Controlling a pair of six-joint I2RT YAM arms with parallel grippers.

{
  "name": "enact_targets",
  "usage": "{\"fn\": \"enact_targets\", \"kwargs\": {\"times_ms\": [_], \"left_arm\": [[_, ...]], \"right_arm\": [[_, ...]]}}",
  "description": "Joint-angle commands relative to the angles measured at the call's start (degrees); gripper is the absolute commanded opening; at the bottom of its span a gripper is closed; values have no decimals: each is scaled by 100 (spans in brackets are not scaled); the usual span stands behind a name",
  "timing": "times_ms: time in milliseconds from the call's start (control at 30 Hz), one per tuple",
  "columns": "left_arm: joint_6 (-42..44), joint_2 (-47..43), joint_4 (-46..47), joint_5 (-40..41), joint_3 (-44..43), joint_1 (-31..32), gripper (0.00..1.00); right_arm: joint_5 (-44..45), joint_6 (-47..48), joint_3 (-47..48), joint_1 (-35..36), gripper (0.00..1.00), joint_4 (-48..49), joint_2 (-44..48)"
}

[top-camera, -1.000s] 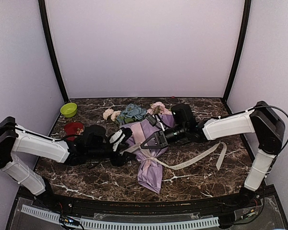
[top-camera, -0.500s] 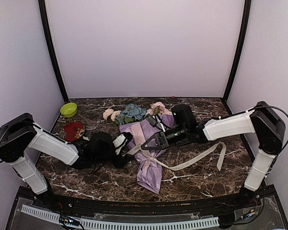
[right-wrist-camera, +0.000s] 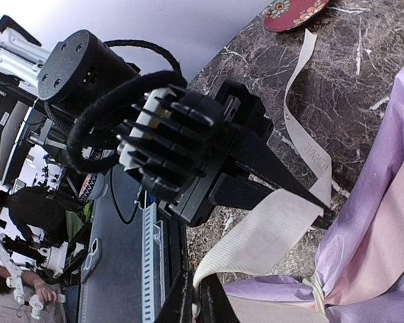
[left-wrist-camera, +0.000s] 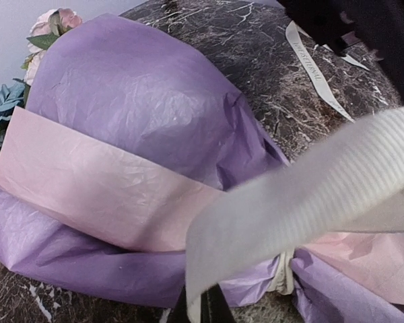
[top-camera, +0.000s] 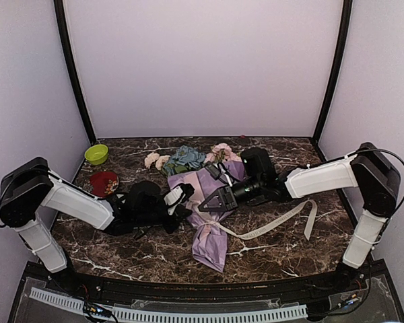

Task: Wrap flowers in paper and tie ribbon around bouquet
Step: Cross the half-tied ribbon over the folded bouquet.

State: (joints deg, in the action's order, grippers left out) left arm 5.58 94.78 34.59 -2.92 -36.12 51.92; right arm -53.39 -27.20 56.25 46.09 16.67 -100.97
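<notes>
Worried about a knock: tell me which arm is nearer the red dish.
Left. The left arm runs just on the near side of the red dish; the right arm extends in from the other side of the bouquet, well clear of it.

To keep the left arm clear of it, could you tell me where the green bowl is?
In the top view, the green bowl sits at the table's far left corner, just behind the red dish, well left of the flowers.

This looks like a robotics lab test booth. Plain lilac panels (top-camera: 202, 67) on black posts (top-camera: 73, 74) box in a marble-look table (top-camera: 283, 249), and a slotted cable duct (top-camera: 188, 314) lines the bottom edge.
</notes>
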Motion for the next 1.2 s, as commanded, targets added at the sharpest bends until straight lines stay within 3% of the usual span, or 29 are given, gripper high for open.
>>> {"fn": "enact_targets", "kwargs": {"times_ms": [0,133,300,467,567,767,1167], "left_arm": [[13,-409,235,-234,-141,188,0],[120,-489,225,-327,-266,291,0],[175,-420,112,-538,-328,329,0],[340,-350,84,-700,-348,388,0],[452,-473,250,-762,-176,389,25],[340,-336,239,-1107,-274,389,49],[-162,103,888,-1177,-423,398,49]], "right_arm": [[58,86,-21,11,12,109,138],[111,-38,-6,12,20,248,81],[123,-143,-28,11,20,380,61],[123,-159,-19,10,1,421,126],[190,-110,-34,9,0,392,211],[243,-159,-82,10,0,463,220],[530,-494,-355,12,0,998,358]]}}
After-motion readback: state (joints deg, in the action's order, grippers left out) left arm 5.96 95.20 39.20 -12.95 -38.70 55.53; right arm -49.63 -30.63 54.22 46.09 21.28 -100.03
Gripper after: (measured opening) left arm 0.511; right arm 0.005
